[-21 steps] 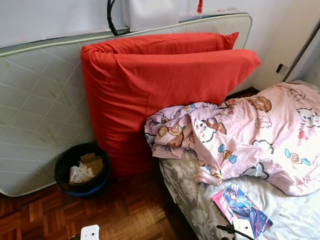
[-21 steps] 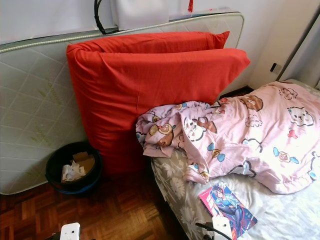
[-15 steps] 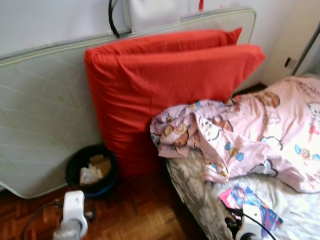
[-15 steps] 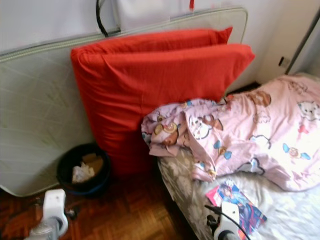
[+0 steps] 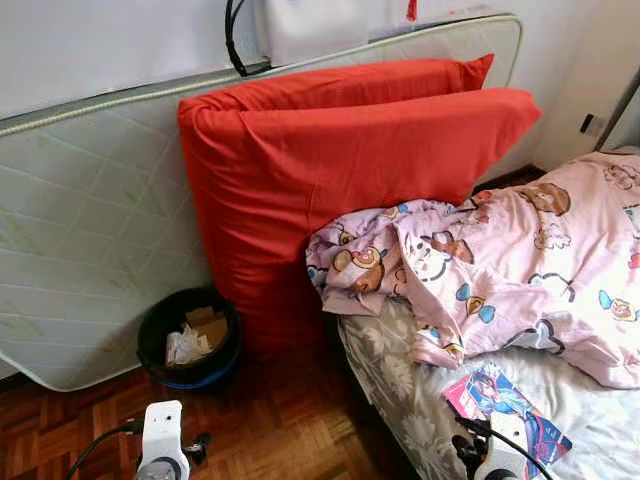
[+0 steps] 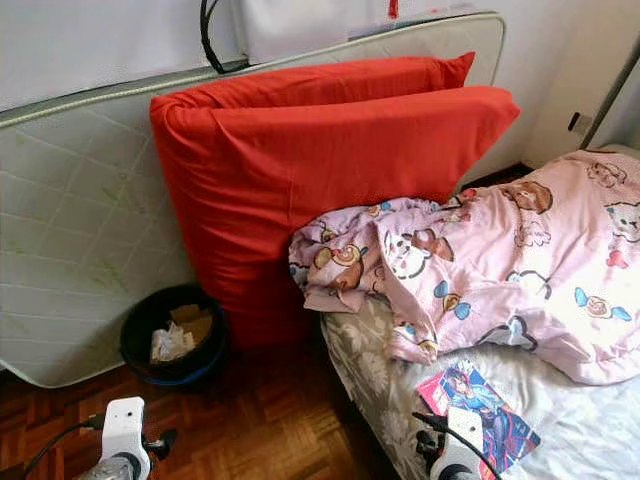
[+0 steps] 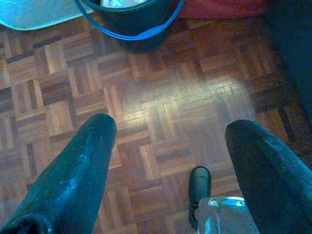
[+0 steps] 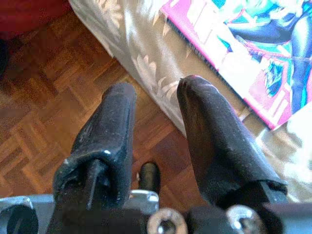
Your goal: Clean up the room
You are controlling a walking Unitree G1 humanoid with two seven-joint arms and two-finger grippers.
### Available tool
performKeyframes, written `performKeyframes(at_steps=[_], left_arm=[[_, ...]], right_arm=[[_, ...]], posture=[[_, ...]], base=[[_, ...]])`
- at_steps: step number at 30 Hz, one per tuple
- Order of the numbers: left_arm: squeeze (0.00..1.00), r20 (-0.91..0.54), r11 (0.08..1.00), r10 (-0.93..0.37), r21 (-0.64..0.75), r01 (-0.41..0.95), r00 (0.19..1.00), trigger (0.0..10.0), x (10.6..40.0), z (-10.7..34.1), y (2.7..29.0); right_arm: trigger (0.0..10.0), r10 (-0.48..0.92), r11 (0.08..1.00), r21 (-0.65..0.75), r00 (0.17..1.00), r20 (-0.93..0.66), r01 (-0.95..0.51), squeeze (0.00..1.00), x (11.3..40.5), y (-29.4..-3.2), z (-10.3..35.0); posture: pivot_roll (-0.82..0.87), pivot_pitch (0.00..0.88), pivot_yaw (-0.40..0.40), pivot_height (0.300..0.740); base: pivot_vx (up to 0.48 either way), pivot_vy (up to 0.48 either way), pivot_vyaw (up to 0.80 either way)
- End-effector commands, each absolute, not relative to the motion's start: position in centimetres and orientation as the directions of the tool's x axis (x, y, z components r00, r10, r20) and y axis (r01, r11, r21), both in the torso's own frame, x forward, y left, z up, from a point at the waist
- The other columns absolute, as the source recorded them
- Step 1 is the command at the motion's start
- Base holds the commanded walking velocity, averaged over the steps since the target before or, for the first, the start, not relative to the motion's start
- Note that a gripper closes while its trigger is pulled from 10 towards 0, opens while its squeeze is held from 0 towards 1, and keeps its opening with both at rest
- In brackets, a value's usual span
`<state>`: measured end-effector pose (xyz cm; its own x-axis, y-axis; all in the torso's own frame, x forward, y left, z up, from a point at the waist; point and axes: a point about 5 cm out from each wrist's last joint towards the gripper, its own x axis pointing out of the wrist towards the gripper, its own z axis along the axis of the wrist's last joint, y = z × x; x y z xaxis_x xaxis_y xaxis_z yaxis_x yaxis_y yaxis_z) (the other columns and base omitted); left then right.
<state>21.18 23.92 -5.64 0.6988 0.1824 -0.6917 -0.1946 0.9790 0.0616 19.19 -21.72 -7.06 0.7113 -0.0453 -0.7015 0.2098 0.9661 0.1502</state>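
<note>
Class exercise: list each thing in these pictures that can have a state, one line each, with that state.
bin: upright, holding paper scraps
blanket: crumpled on the bed
comic book: closed, flat on the bed
red cushions: leaning on the mattress
mattress: on edge against the wall
left gripper: open, empty
right gripper: open, empty

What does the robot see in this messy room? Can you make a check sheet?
Surface: wooden parquet floor; bed with grey leaf-print sheet.
Job's things: comic book lying on the bed; pink cartoon blanket crumpled on the bed.
Clutter: dark bin holding paper and cardboard scraps.
Grippers: left gripper open above the floor; right gripper slightly open beside the bed edge, empty.
Cables: black cable hanging behind the mattress.
Surroundings: white mattress on its side against the wall; folded red mattress leaning on it.
</note>
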Motion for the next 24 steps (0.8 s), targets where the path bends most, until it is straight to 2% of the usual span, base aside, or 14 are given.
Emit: performKeyframes(at_steps=[1, 13, 21, 24], left_arm=[[0.0, -0.685, 0.976, 0.186, 0.043, -0.215, 0.705, 10.0, 21.3, -5.5, 24.0], [0.0, -0.672, 0.976, 0.166, 0.008, -0.218, 0.722, 10.0, 21.4, -5.6, 23.3], [0.0, -0.6, 0.975, 0.194, 0.031, -0.221, 0.776, 10.0, 21.9, -4.9, 23.6], [0.0, -0.565, 0.975, 0.203, 0.039, -0.22, 0.8, 10.0, 22.0, -4.6, 23.8]], right_arm=[[10.0, -0.046, 0.969, 0.147, 0.731, -0.681, 0.197, 0.0, 19.4, -21.8, -6.8], [10.0, -0.04, 0.977, 0.142, 0.784, -0.619, 0.161, 0.0, 19.8, -22.6, -6.1], [10.0, -0.039, 0.97, 0.183, 0.842, -0.539, 0.163, 0.0, 20.2, -22.4, -5.5], [10.0, -0.043, 0.968, 0.19, 0.855, -0.517, 0.164, 0.0, 20.2, -22.4, -5.4]], posture=[[-0.07, 0.0, 0.021, 0.74], [-0.08, 0.0, -0.019, 0.74], [-0.07, 0.0, -0.013, 0.74], [-0.06, 0.0, -0.012, 0.74]], base=[[0.0, 0.0, 0.0], [0.0, 0.0, 0.0], [0.0, 0.0, 0.0], [0.0, 0.0, -0.76]])
